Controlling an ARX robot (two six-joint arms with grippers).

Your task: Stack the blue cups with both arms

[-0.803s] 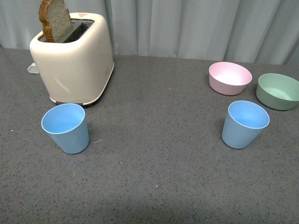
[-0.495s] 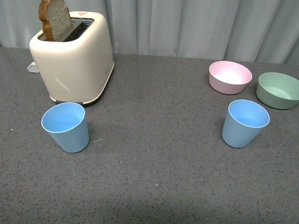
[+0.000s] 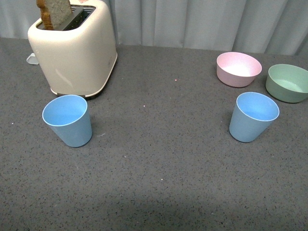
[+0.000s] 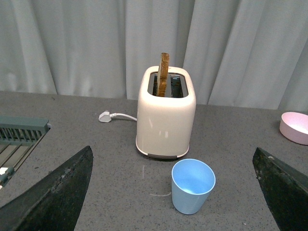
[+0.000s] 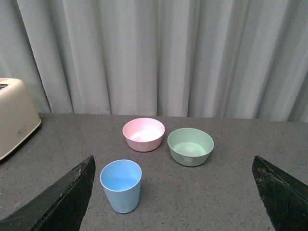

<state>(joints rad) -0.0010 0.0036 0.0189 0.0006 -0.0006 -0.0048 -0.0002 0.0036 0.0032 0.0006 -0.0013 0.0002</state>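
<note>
On the grey table point(image 3: 159, 183) the two blue cups stand upright, mouths up and well apart; the left cup point(image 3: 67, 120) sits just in front of the toaster point(image 3: 74, 48), near it but not touching; the right cup point(image 3: 253, 117) stands over on the right side, in front of the pink bowl point(image 3: 238, 69) and the green bowl point(image 3: 288, 83), near both and touching neither. The two bowls sit side by side, mouths up, with a small gap between them; a slice of bread point(image 3: 55, 12) stands up out of one toaster slot; a white plug point(image 4: 105, 116) lies on the table beside the toaster, and a pale curtain point(image 3: 202, 21) hangs behind the table.

The arms show only in the wrist views. The left gripper point(image 4: 172, 151) has its jaws spread wide, its black fingers point(image 4: 53, 197) at the two edges of the picture; it holds nothing, and the left cup and toaster lie ahead of it, between the fingers. The right gripper point(image 5: 173, 159) is spread just as wide and holds nothing; the right cup and both bowls lie ahead of it, clear of its fingers point(image 5: 57, 202).
</note>
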